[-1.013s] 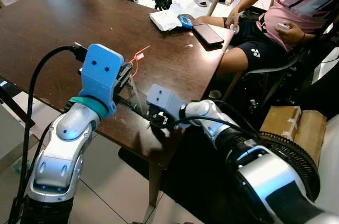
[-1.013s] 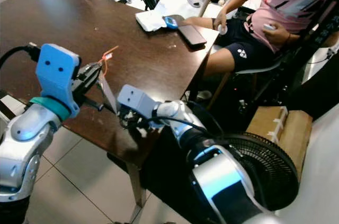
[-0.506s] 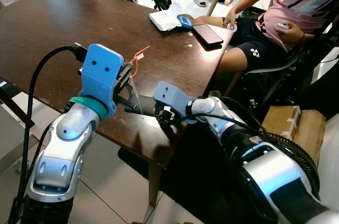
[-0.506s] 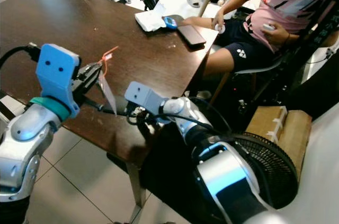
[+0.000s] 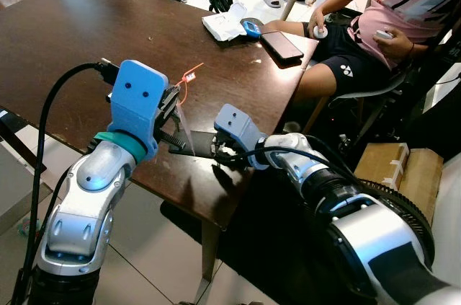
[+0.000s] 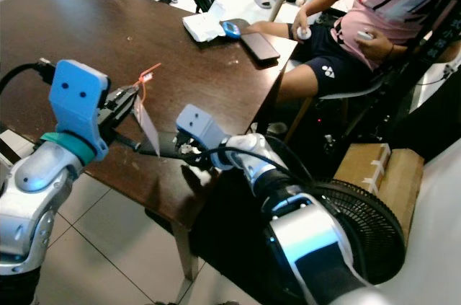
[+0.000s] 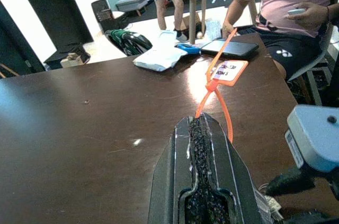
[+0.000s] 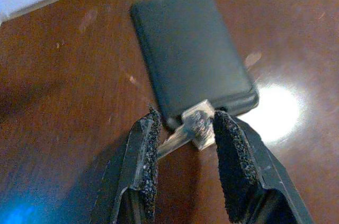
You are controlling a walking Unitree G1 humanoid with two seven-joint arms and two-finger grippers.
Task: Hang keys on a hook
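Head views down over shared table (image 5: 86, 38); wrist views close along pincers.

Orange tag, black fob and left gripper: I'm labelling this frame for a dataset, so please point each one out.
orange tag (image 7: 229, 70), left wrist view, on its white label face.
black fob (image 8: 192, 57), right wrist view, middle of its flat top.
left gripper (image 7: 201, 128), left wrist view, at its closed fingertips.

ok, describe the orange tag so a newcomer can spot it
Start at the brown table, near edge, where the left gripper hangs. The tag sticks out of its shut fingers: a thin orange tie with a small white label.
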